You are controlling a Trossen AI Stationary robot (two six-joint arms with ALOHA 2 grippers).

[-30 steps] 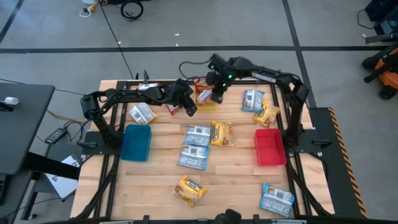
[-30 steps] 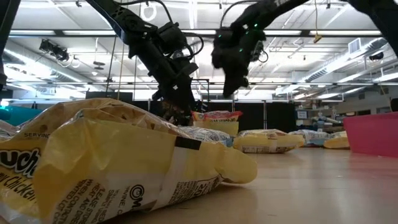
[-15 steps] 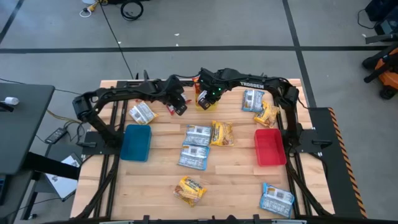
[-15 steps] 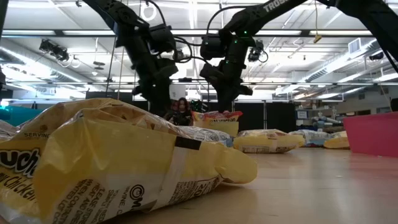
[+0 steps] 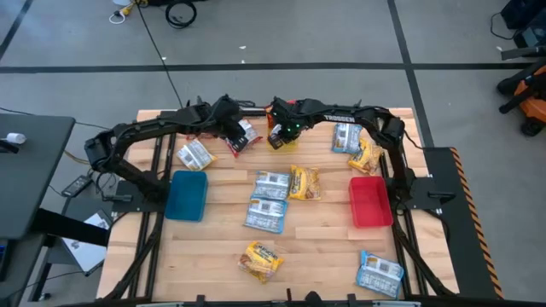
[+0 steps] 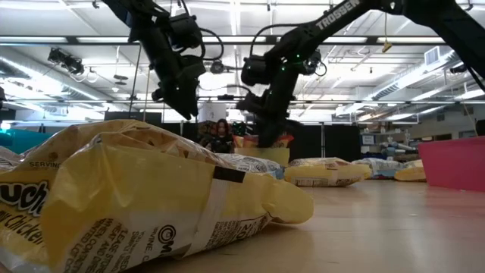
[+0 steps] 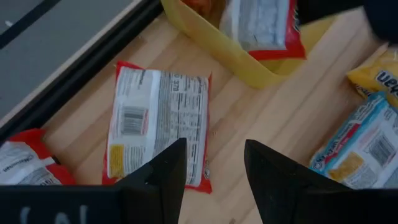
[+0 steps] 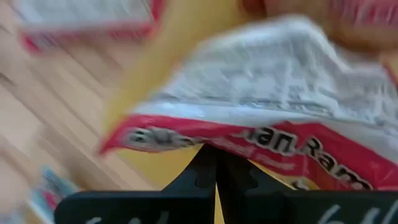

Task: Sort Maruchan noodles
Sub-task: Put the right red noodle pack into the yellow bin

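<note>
Maruchan noodle packets lie scattered on the wooden table. My left gripper (image 5: 231,121) (image 7: 214,146) is open and hovers above a red-and-white packet (image 7: 158,127) (image 5: 245,136) that lies flat, back side up, near the far edge. The yellow bin (image 5: 287,146) (image 7: 249,62) beside it holds another red-and-white packet (image 8: 261,93) (image 6: 261,140), which sticks up over the bin's rim. My right gripper (image 5: 275,134) (image 8: 216,149) (image 6: 267,127) is shut and down at that packet. A third red packet (image 5: 194,155) lies farther left. My right gripper meets the red bottom edge (image 8: 205,140) of the packet in the yellow bin with its shut fingertips, coming slanting down from above. The packet rests in the bin, tilted up over the rim. Whether the edge is pinched between the fingers I cannot tell.
A blue bin (image 5: 188,194) stands at the table's left and a red bin (image 5: 369,201) at its right. Blue packets (image 5: 271,183) (image 5: 347,136) (image 5: 380,273) and yellow packets (image 5: 304,182) (image 5: 367,156) (image 5: 262,260) lie between and around them. One yellow packet (image 6: 136,197) fills the low view's foreground.
My left gripper has risen and drawn back toward the table's far left, off the red packet, which stays flat on the table and now shows in large part. My right gripper has moved left and come down onto the packet in the yellow bin.
</note>
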